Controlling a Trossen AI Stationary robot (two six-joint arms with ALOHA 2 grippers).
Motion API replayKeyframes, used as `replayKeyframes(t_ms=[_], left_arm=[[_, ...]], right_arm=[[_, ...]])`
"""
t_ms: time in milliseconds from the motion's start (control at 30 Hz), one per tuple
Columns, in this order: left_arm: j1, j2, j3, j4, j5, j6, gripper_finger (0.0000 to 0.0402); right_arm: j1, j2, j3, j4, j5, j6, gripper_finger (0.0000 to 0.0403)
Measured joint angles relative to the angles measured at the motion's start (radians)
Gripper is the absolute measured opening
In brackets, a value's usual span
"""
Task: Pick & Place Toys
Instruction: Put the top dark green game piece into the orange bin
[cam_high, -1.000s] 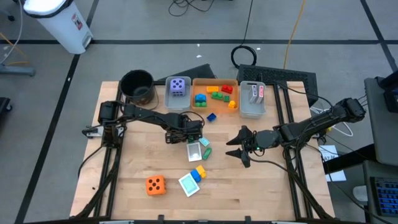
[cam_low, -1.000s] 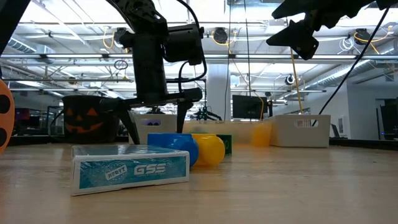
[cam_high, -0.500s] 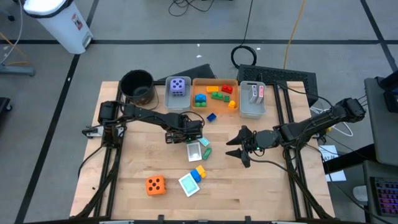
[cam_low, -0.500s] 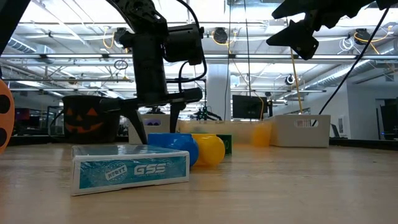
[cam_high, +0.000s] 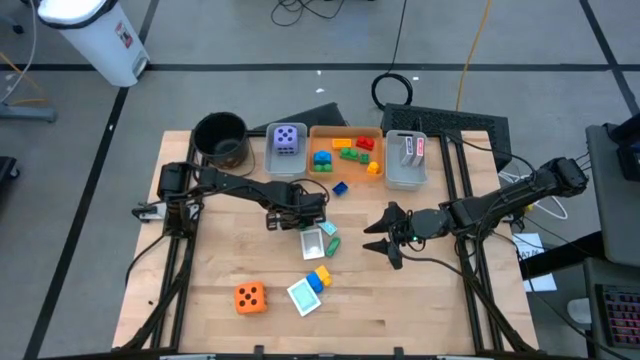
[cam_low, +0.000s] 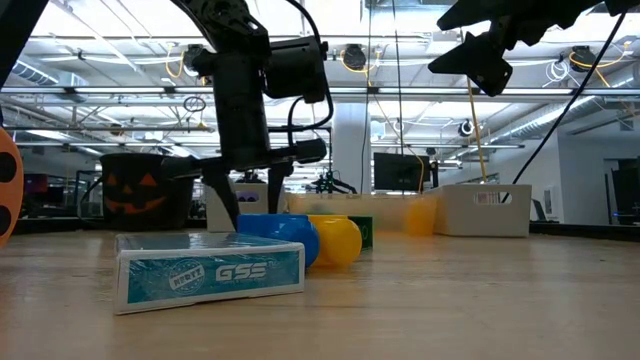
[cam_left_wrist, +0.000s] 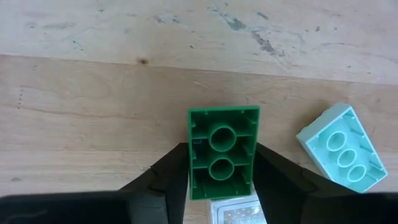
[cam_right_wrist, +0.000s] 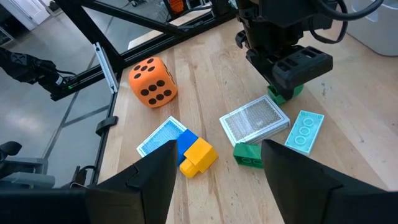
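Green brick (cam_left_wrist: 222, 152): at the middle of the worktop, lying with its hollow underside showing 2 round sockets; the left gripper (cam_left_wrist: 222, 182) has its 2 fingers against its long sides, clamped on it.
Neighbours: a pale teal brick (cam_left_wrist: 337, 147) just beside it, a silvery card (cam_right_wrist: 254, 120) touching its near end.
Other toys: lower centre of the high view, a blue-and-yellow brick pair (cam_high: 319, 277) beside a white card (cam_high: 302, 295) box; an orange die (cam_high: 249, 297) to their left; a purple die (cam_high: 287, 139) in the grey bin (cam_high: 272, 159) at the top.
Right gripper (cam_high: 381, 235): right of centre, raised above the board, fingers apart, holding nothing.
Worktop (cam_high: 220, 260): pale wood planks, scuffed and marked, on a dark frame.
Room: grey floor with dark lines, cables at the top, a white drum (cam_high: 95, 35) in the upper left; the low view shows a bright hall with ceiling beams and monitors.
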Motion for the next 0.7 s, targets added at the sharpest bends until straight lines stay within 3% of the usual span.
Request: replayKeyframes(t_ms=[367, 700], left_arm=[[0.0, -0.014, 0.0, 0.005, 0.017, 0.098, 0.014], [0.029, -0.154, 0.0, 0.009, 0.005, 0.213, 0.015]], right_arm=[[0.0, 0.0, 0.0, 0.001, 0.0, 0.0, 0.0224], [0.0, 0.0, 0.0, 0.001, 0.0, -0.002, 0.0224]])
